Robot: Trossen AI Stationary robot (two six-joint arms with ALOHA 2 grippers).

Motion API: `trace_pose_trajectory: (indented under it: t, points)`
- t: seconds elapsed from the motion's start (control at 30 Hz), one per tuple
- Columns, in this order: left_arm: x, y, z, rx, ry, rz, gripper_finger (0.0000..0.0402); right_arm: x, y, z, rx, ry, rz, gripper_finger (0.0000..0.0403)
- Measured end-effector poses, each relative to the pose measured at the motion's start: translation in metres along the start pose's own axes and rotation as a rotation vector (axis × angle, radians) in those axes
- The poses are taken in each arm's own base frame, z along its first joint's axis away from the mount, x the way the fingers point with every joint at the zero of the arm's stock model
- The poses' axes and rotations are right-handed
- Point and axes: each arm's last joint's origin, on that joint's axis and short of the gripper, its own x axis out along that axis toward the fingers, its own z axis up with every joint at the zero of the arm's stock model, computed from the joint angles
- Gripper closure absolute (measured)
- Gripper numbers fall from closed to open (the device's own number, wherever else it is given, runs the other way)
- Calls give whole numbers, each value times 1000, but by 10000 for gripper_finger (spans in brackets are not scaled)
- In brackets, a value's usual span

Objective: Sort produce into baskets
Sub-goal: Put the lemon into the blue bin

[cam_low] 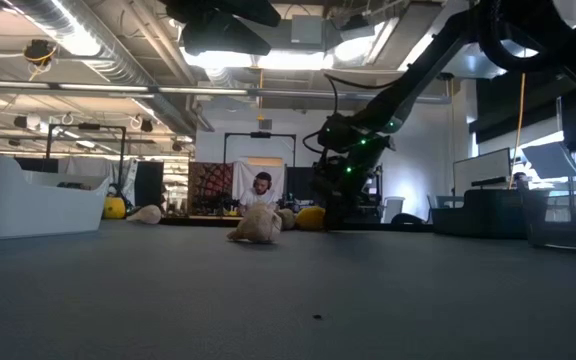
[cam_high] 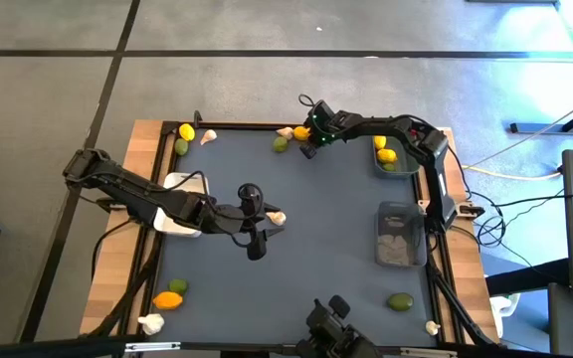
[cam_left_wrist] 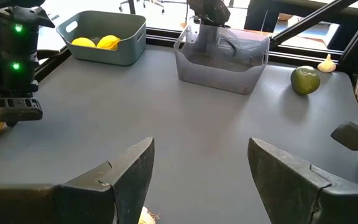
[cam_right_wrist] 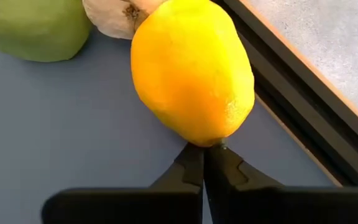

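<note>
The right gripper [cam_right_wrist: 204,163] sits at the far edge of the table, its 2 fingers pressed together with nothing between them; their tips just meet the near end of a lemon [cam_right_wrist: 191,68], which lies free on the mat. Touching that lemon is a garlic bulb [cam_right_wrist: 114,18], with a lime beyond it, both cut off by the edge of the right wrist view. From above, this gripper [cam_high: 309,139] covers only part of the lemon, so most of it shows.

The left gripper [cam_left_wrist: 194,180] hovers near the table's middle, fingers apart and empty. A garlic bulb [cam_high: 276,217] lies just beside it; in the left wrist view only a scrap of that bulb [cam_left_wrist: 145,216] peeks out below the fingers.

The blue-grey basket [cam_high: 396,167] holds 2 lemons [cam_high: 385,151] and a lime. The dark grey basket [cam_high: 400,237] has pale contents too dim to identify. The white basket [cam_high: 177,207] is largely hidden under the left arm, its inside unseen.

Loose produce lies near the corners: a lemon [cam_high: 186,131], lime [cam_high: 181,147] and garlic [cam_high: 208,137] at the far left; a lemon [cam_high: 169,298], lime [cam_high: 177,285] and garlic [cam_high: 151,322] at the near left; a lime [cam_high: 399,301] and garlic [cam_high: 432,326] at the near right.

A person [cam_low: 260,190] sits in the room beyond, partly hidden.
</note>
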Motion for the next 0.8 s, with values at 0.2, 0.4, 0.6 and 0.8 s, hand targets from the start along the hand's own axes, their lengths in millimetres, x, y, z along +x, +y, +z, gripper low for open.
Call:
trace_pose_trajectory:
  t: [0.2,0.4,0.6,0.8]
  points:
    - [0,0,0,0,0,0,147,-4,0,2,-11,-11,0,325]
    - [0,0,0,0,0,0,147,-23,1,11,-72,-55,-1,204]
    - [0,0,0,1,0,0,147,-38,2,20,-105,-115,-3,119]
    - [0,0,0,4,0,0,147,-35,2,24,-107,-161,-5,88]
